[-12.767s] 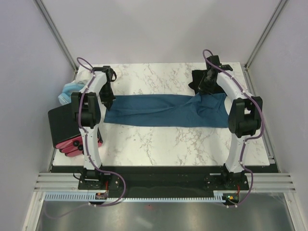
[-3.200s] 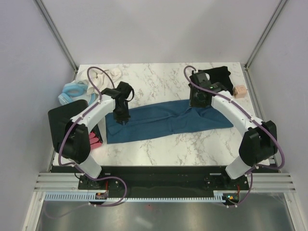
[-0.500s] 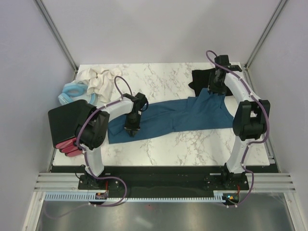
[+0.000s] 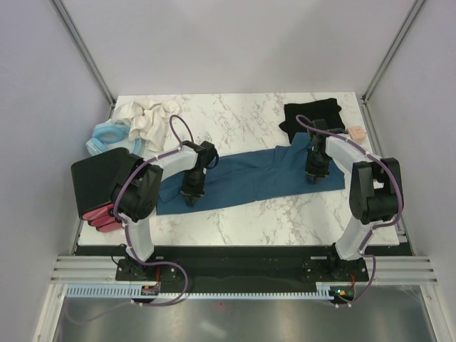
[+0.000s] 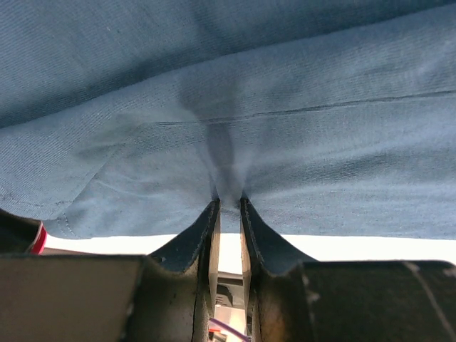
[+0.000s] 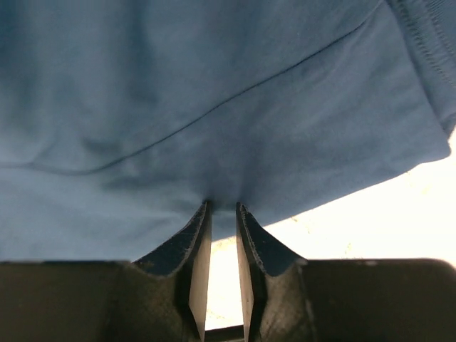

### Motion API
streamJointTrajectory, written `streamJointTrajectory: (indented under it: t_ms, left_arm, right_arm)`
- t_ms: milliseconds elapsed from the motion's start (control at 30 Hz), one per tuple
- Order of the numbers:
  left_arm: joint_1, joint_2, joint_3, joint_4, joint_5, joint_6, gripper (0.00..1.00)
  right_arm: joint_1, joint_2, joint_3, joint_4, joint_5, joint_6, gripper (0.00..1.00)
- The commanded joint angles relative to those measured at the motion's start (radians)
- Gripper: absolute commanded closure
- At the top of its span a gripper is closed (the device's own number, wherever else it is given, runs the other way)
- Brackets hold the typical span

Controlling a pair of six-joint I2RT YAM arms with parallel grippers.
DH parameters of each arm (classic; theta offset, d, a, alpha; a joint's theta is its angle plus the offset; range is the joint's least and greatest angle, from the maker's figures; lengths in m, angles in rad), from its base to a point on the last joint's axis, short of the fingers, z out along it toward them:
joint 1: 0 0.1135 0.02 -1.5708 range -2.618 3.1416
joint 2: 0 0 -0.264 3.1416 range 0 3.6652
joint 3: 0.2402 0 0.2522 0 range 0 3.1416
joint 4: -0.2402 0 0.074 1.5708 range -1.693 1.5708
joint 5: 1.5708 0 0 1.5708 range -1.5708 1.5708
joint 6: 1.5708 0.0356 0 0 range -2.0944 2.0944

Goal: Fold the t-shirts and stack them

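The teal-blue t-shirt (image 4: 249, 178) lies as a long band across the marble table (image 4: 235, 114). My left gripper (image 4: 191, 198) is at the band's near edge toward its left end. In the left wrist view the left gripper (image 5: 229, 199) is slightly open over the teal-blue t-shirt (image 5: 285, 107), which lies unpinched at its tips. My right gripper (image 4: 314, 178) is over the shirt's right part near its front edge. In the right wrist view the right gripper (image 6: 221, 205) has slightly open jaws over the teal-blue t-shirt (image 6: 178, 92). The black t-shirt (image 4: 313, 114) lies crumpled at the back right, apart from both grippers.
A white cloth (image 4: 146, 117) and a pale blue ring-shaped item (image 4: 107, 135) lie at the back left. A black box (image 4: 100, 178) with a red thing (image 4: 100, 217) under it sits at the left edge. A small peach block (image 4: 355, 132) lies near the right edge.
The right gripper has come from beside the black t-shirt toward the front, over the teal shirt's right part, which now lies flatter. The left gripper has moved to the right and toward the front.
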Motion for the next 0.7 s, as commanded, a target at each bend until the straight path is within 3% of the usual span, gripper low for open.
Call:
streamJointTrajectory:
  t_ms: [0, 233, 667]
  left_arm:
    - [0.000, -0.009, -0.014, -0.031, -0.062, -0.021, 0.76]
    - [0.016, -0.006, -0.001, -0.065, -0.085, -0.013, 0.75]
    - [0.051, -0.071, -0.067, -0.071, -0.054, 0.016, 0.75]
  right_arm:
    - [0.002, 0.045, 0.028, -0.005, 0.042, 0.041, 0.74]
    - [-0.001, 0.147, 0.107, -0.136, 0.150, 0.125, 0.73]
    - [-0.027, 0.061, 0.019, -0.180, 0.193, 0.254, 0.69]
